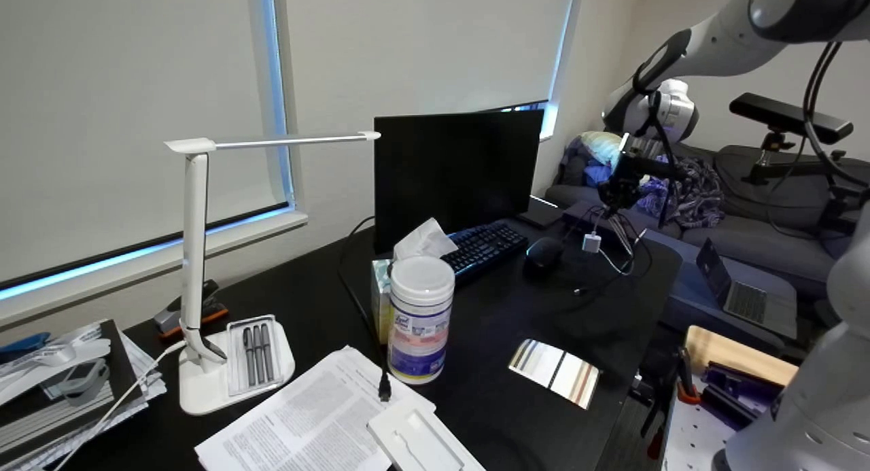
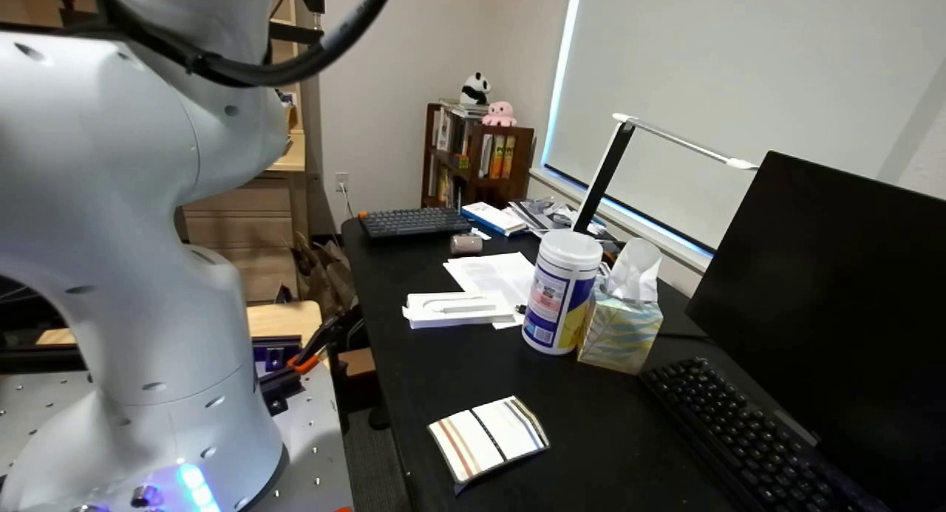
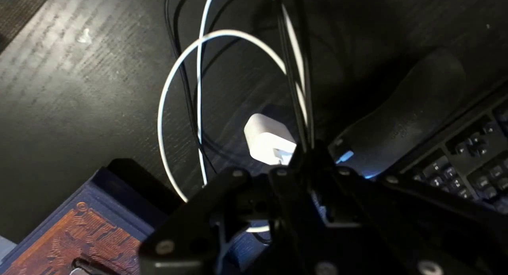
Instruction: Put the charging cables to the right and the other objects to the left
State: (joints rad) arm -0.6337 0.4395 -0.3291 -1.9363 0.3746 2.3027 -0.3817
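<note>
Seen from the end with the tall white desk lamp (image 1: 196, 240), the robot's black hand (image 3: 310, 160) is at the far right of the dark wood-grained table (image 1: 489, 315), pinched tight on what looks like a bundle: the white charging cable (image 3: 228, 32) and, I think, a thin black cable (image 3: 185, 77) too. The boxy white charger block (image 3: 268, 138) dangles below; I can't tell if it touches the table.

If the hand moves quickly, that loose weight could swing into the smooth black mouse (image 1: 544, 252) near it, or a trailing loop snag the blue book with the tooled orange-brown cover (image 3: 75, 231). So uneven a bunch might let one strand slip, and with the table's edge near, it could slide off. A separate black plug (image 1: 385, 388) lies on printed white papers (image 1: 292, 416), well to the left, so I'd call the sorting unfinished.

The pale tray (image 1: 236, 362) on the lamp's base holds dark pens (image 1: 259, 352). The shallow white box (image 2: 451, 321) lies open, a slim white shape (image 2: 462, 306) inside that I can't make out. The purple-labelled plastic wipes canister (image 1: 419, 328) has its white lid (image 1: 423, 281) on, contents hidden; just beside it, the pastel patterned tissue box (image 2: 619, 333) has a white tissue (image 2: 635, 270) poking up.
</note>
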